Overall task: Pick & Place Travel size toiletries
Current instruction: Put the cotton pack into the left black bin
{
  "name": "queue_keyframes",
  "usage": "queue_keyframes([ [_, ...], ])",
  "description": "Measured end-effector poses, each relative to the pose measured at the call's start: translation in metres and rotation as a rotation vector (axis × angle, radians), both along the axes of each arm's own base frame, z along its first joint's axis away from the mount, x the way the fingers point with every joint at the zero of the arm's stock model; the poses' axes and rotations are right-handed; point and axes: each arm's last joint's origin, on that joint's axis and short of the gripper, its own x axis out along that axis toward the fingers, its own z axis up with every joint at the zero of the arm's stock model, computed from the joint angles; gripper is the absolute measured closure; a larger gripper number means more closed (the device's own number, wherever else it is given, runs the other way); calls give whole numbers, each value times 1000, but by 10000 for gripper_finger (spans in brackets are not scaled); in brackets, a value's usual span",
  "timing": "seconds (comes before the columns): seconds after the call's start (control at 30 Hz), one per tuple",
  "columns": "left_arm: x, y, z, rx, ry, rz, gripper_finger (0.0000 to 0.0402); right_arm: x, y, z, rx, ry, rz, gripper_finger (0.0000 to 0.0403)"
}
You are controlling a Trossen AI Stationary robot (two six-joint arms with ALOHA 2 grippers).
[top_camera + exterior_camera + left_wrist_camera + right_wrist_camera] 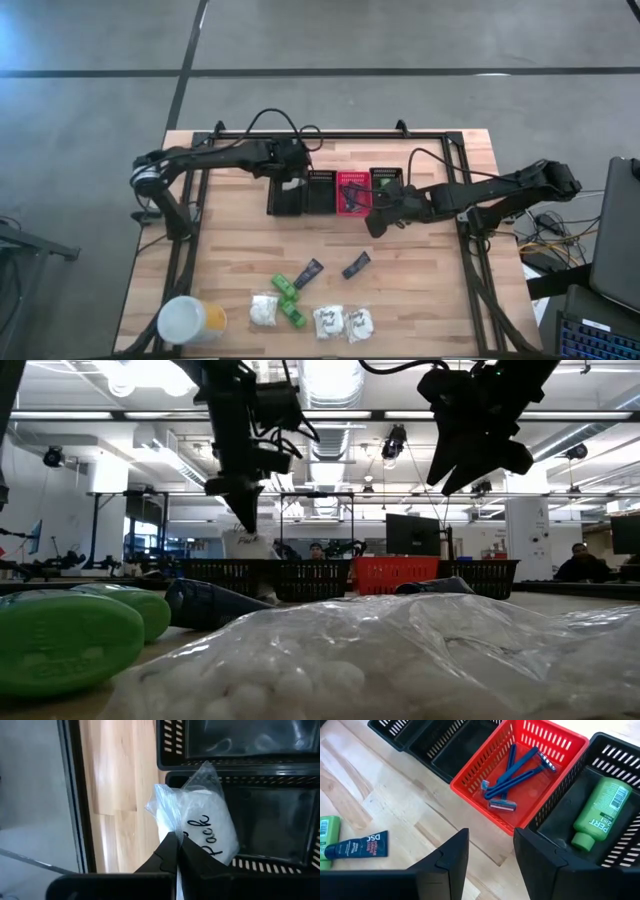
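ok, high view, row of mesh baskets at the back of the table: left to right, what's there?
Black mesh basket under the left gripper and its white packet → second black mesh basket → red mesh basket → black mesh basket holding a green bottle.

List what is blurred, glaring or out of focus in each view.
Low view: the white packet and green bottle up close are soft blurs, and the ceiling lights glare. Left wrist view: the held packet is slightly soft, its plastic shiny. Right wrist view: razors in the red basket are sharp. High view: evenly lit.
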Motion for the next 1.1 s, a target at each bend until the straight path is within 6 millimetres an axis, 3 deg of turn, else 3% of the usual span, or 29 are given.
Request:
queue_keyframes([
  [0.23, 4, 3, -11, 44, 54, -41, 399, 0, 0, 0, 0, 0, 0, 270],
  [0.43, -1, 5, -9, 116, 144, -96, 399, 0, 0, 0, -1, 2, 0, 273],
  [0.77, 4, 10, -10, 43, 16, -26, 399, -1, 0, -3, -6, 18, 6, 246],
  [1.1, 6, 11, -22, 27, 25, -14, 383, -2, 0, -5, -8, 25, 6, 230],
])
